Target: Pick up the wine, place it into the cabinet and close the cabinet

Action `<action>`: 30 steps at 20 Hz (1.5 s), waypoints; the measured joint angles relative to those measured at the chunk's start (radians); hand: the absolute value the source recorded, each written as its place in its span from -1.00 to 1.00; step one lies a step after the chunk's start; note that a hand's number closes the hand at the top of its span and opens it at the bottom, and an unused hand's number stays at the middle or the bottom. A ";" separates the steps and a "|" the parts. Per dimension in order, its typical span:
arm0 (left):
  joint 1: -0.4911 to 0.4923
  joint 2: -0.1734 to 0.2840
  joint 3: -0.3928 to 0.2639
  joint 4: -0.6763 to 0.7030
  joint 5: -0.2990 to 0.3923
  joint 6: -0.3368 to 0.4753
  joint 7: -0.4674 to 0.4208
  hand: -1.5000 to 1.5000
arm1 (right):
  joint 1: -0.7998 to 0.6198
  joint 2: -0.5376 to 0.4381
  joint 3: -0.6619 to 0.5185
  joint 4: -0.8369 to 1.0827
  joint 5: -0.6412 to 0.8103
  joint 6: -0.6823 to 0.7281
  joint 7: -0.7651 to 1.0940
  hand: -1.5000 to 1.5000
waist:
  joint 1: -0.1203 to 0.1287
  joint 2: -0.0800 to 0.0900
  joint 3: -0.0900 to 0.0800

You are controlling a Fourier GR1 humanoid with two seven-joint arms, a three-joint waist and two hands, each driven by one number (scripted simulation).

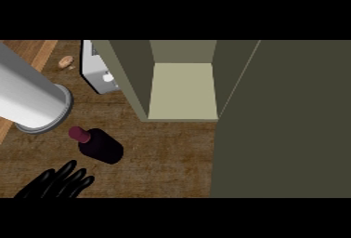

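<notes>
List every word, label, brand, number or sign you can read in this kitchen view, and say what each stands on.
None: no readable text shows anywhere.
Wine bottle: plain dark surface, no label visible.
Cabinet: plain panels, no markings.
White appliance: no print can be made out.

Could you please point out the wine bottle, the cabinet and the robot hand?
wine bottle (101, 146), head view, on its dark body.
cabinet (182, 90), head view, on its pale inner shelf.
left robot hand (58, 183), head view, on its fingers.
</notes>
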 measured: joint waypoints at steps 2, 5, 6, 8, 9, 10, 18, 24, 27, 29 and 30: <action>-0.001 0.011 0.028 -0.001 0.009 0.010 0.011 -1.00 | 0.004 0.006 0.010 -0.006 0.004 -0.010 0.011 -1.00 | -0.001 0.000 0.000; -0.026 0.014 0.057 0.004 0.025 0.033 0.030 -1.00 | -0.019 0.008 0.024 -0.012 0.010 -0.026 0.040 -1.00 | -0.002 0.000 0.000; -0.025 0.014 0.065 0.003 0.028 0.038 0.034 -1.00 | -0.028 0.012 0.028 -0.012 0.012 -0.034 0.046 -1.00 | -0.002 0.000 0.000; -0.026 0.026 0.103 0.003 0.045 0.041 0.041 -1.00 | -0.030 0.009 0.022 -0.015 0.015 -0.036 0.054 -1.00 | -0.002 -0.001 0.000; -0.026 0.034 0.125 0.004 0.057 0.037 0.042 -1.00 | -0.028 0.006 0.014 -0.016 0.016 -0.035 0.051 -1.00 | -0.002 -0.001 0.000; -0.032 0.040 0.140 0.004 0.068 0.045 0.051 -1.00 | -0.030 0.001 0.001 -0.016 0.015 -0.031 0.052 -1.00 | -0.002 -0.001 0.000; -0.107 0.073 0.266 0.020 0.186 0.078 0.104 -1.00 | -0.066 -0.001 -0.005 -0.025 0.024 -0.048 0.098 -1.00 | -0.005 -0.001 0.000; -0.161 0.087 0.354 0.085 0.267 0.042 0.125 -1.00 | -0.072 0.005 0.001 -0.043 0.034 -0.058 0.123 -1.00 | -0.008 0.000 0.000; -0.202 0.098 0.381 0.140 0.287 0.037 0.149 -1.00 | -0.086 -0.002 -0.022 -0.046 0.033 -0.049 0.136 -1.00 | -0.009 0.001 0.000; -0.221 0.093 0.376 0.169 0.274 0.035 0.160 -1.00 | -0.084 0.000 -0.027 -0.049 0.033 -0.045 0.136 -1.00 | -0.010 0.001 0.000; -0.216 0.091 0.381 0.179 0.275 0.016 0.165 -1.00 | -0.078 0.007 -0.020 -0.048 0.036 -0.043 0.127 -1.00 | -0.009 0.001 0.000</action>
